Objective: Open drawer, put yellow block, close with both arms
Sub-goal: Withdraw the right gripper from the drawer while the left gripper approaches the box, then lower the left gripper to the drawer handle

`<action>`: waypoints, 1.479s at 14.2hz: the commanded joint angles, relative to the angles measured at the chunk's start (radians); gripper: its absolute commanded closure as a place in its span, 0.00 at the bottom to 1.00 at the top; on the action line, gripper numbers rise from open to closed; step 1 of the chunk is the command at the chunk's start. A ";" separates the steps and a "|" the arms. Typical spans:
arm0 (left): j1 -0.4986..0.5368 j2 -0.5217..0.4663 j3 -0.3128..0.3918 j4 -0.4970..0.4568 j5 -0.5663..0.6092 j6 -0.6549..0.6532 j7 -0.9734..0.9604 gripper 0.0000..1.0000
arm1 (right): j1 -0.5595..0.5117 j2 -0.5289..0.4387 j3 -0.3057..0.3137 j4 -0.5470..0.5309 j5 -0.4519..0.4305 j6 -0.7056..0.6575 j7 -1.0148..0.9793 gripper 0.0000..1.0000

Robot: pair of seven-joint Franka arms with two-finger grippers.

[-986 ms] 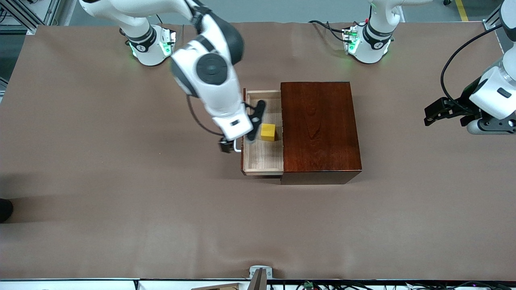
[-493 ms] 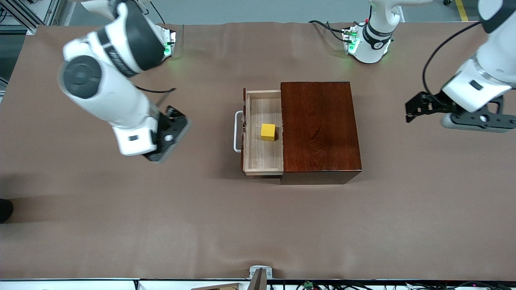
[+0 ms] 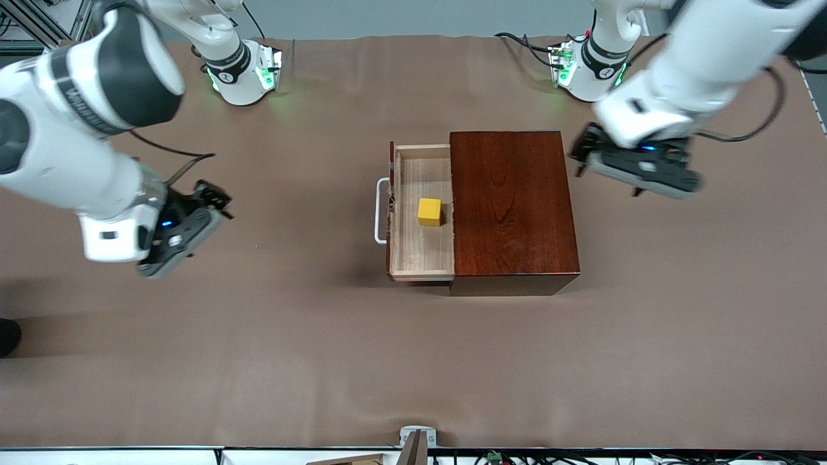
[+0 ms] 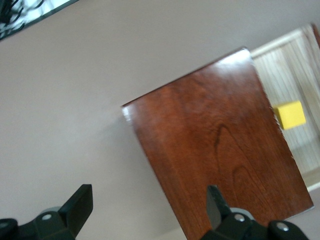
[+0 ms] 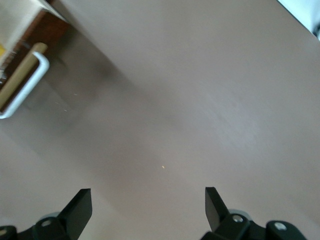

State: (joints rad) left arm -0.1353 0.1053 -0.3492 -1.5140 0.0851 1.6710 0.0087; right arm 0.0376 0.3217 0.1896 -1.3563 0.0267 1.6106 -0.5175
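The drawer (image 3: 420, 252) stands pulled out of the dark red-brown box (image 3: 510, 206), with its white handle (image 3: 378, 211) toward the right arm's end of the table. The yellow block (image 3: 429, 211) lies in the drawer, close to the box. My right gripper (image 3: 216, 199) is open and empty over bare table, well away from the handle. My left gripper (image 3: 577, 155) is open and empty over the box's closed end. The left wrist view shows its gripper (image 4: 148, 207), the box (image 4: 215, 140) and the block (image 4: 291, 115). The right wrist view shows its gripper (image 5: 146, 207) and the handle (image 5: 27, 92).
The brown table (image 3: 258, 355) is bare around the box. The two green-lit arm bases (image 3: 242, 71) (image 3: 588, 68) stand along the table's edge farthest from the front camera. A small metal bracket (image 3: 417, 439) sits at the nearest edge.
My right gripper has drawn back from the drawer toward the right arm's end of the table. My left gripper has swung in from the table's end to the box. The block lies still.
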 commanded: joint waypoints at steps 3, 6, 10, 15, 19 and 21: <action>-0.185 0.077 -0.031 0.040 0.033 0.051 0.039 0.00 | -0.091 -0.030 0.021 -0.049 0.015 -0.017 0.072 0.00; -0.311 0.164 -0.034 0.081 0.032 0.117 0.045 0.00 | -0.094 -0.043 0.021 -0.053 0.013 -0.012 0.210 0.00; -0.453 0.354 -0.027 0.251 0.033 0.180 0.228 0.00 | -0.149 -0.073 0.014 -0.056 0.009 -0.008 0.231 0.00; -0.506 0.493 -0.025 0.259 0.033 0.372 0.482 0.00 | -0.165 -0.144 -0.053 -0.069 0.010 -0.037 0.289 0.00; -0.507 0.574 -0.016 0.258 0.035 0.505 0.585 0.00 | -0.088 -0.265 -0.160 -0.190 0.009 -0.055 0.475 0.00; -0.507 0.593 0.004 0.255 0.035 0.510 0.603 0.00 | -0.090 -0.318 -0.165 -0.245 0.007 -0.054 0.525 0.00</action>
State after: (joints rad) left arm -0.6343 0.6697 -0.3653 -1.2948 0.0985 2.1762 0.5817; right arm -0.0723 0.0968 0.0483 -1.4950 0.0273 1.5437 -0.0585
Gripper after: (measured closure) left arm 0.000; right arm 0.000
